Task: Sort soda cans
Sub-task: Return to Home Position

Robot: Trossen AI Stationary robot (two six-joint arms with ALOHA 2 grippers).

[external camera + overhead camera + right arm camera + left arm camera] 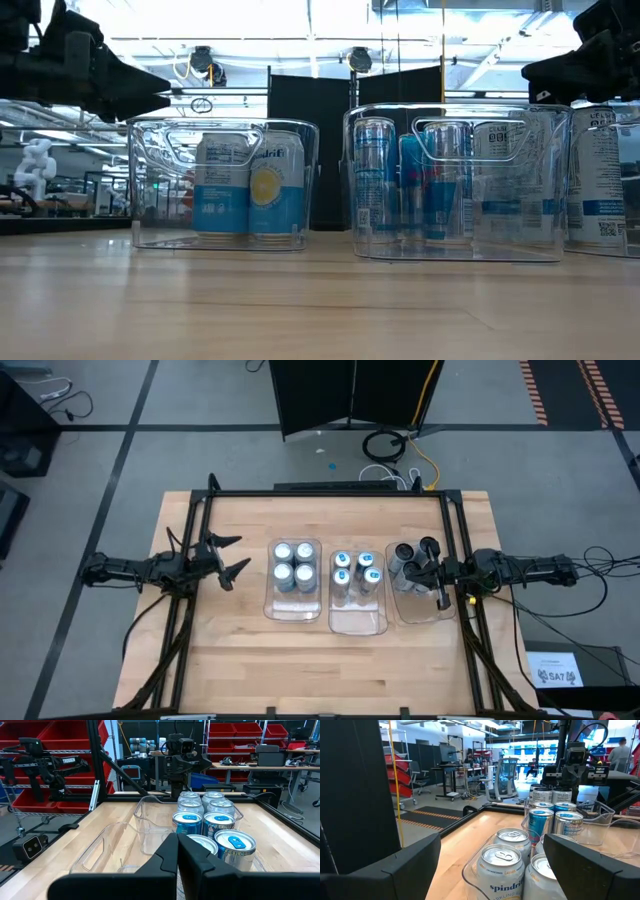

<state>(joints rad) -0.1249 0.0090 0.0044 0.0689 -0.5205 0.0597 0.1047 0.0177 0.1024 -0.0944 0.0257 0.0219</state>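
The soda cans stand upright on their bases in three clear trays at mid-table. Silver-white cans (294, 564) fill the left tray (292, 610), blue-marked cans (356, 573) the middle tray (358, 624), and dark grey cans (405, 560) the right tray (425, 615). My left gripper (240, 554) hangs open and level, left of the left tray, holding nothing; its wrist view shows the nearest can (501, 867) beyond the fingers. My right gripper (424, 567) is shut and level above the right tray, also seen in its wrist view (177, 855).
A black frame (330, 493) runs round the far and side edges of the wooden table. Bare wood (320, 670) lies in front of the trays toward the near edge. Seen from table height, the trays (222, 185) (455, 180) stand side by side.
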